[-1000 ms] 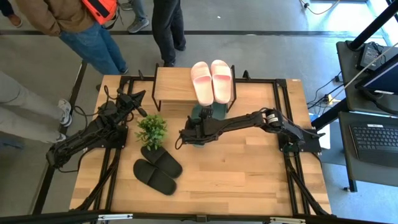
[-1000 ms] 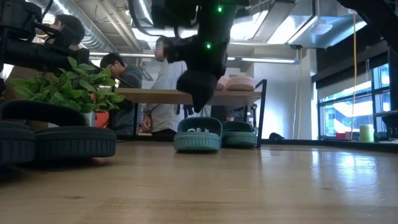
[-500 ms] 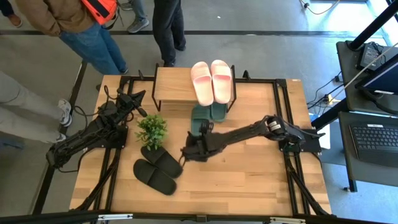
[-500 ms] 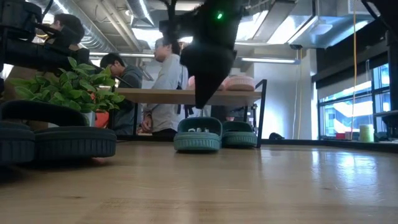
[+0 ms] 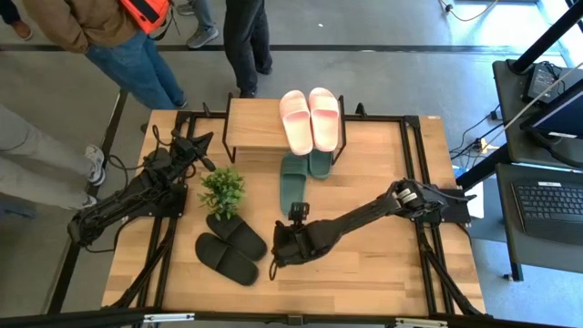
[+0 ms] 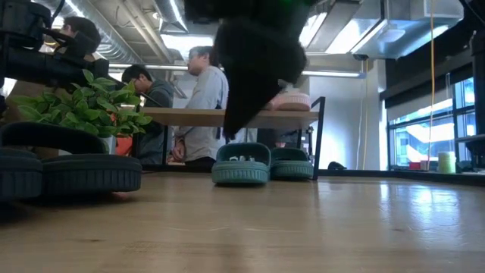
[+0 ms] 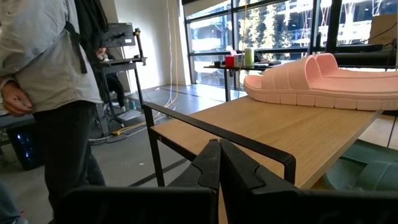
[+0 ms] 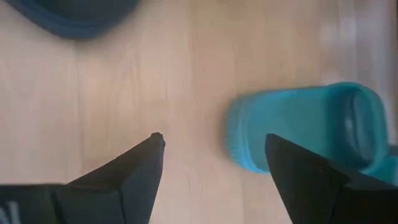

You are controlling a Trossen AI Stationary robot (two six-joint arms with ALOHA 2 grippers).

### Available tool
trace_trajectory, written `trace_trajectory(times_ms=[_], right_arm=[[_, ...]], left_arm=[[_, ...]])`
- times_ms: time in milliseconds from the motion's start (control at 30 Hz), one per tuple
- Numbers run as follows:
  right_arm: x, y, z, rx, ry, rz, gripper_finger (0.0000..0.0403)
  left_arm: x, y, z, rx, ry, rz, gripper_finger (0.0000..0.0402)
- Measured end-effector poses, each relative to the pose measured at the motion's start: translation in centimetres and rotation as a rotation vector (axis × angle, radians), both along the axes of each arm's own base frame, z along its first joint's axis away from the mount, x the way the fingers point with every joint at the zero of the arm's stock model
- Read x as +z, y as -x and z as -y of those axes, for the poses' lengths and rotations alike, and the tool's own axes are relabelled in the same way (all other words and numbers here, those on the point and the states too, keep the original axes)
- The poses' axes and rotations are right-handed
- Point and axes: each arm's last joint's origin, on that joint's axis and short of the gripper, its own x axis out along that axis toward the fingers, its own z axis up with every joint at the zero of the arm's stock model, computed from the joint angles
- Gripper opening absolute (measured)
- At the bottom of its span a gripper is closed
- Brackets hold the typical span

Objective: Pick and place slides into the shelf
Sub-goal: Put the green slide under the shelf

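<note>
The pink slides (image 5: 310, 118) sit on top of the shelf (image 5: 255, 125) at the far side of the table (image 5: 383, 264), the green slides (image 5: 303, 171) lie on the table just in front of it, and the black slides (image 5: 231, 248) lie near the left, by a small plant (image 5: 221, 189). The right gripper (image 5: 276, 258) hangs over the table just right of the black slides, with its fingers spread wide and nothing in them. The left gripper (image 5: 206, 137) waits at the far left by the shelf, fingers pressed together.

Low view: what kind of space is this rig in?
Likely a robotics lab or open workshop. The ceiling is bare ducts and strip lights, people stand around behind the table, and a laptop sits on a side bench with cables on the concrete floor.
</note>
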Motion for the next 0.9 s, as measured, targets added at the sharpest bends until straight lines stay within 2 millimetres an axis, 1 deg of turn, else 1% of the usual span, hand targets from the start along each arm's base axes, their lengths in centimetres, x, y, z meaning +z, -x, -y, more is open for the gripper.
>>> trace_trajectory(times_ms=[100,167,333,600,767,900], right_arm=[[-1.3,0.4,0.4,-0.01,0.044,-0.03,0.0278],[-1.7,0.5,0.8,-0.021,0.066,-0.028,0.0278],[-2.7,0.3,2.0,-0.044,0.06,-0.034,0.0273],[-4.6,0.1,4.3,-0.039,0.031,-0.073,0.0237],[-5.2,0.2,5.3,-0.043,0.037,-0.099,0.0213],[-5.2,0.0,5.5,-0.044,0.031,-0.097,0.0199]], left_arm=[[0.0,0.0,0.0,0.0,0.0,0.0,0.0],[0.0,0.0,0.0,0.0,0.0,0.0,0.0],[0.0,0.0,0.0,0.0,0.0,0.0,0.0],[0.0,0.0,0.0,0.0,0.0,0.0,0.0],[0.0,0.0,0.0,0.0,0.0,0.0,0.0],[0.0,0.0,0.0,0.0,0.0,0.0,0.0]])
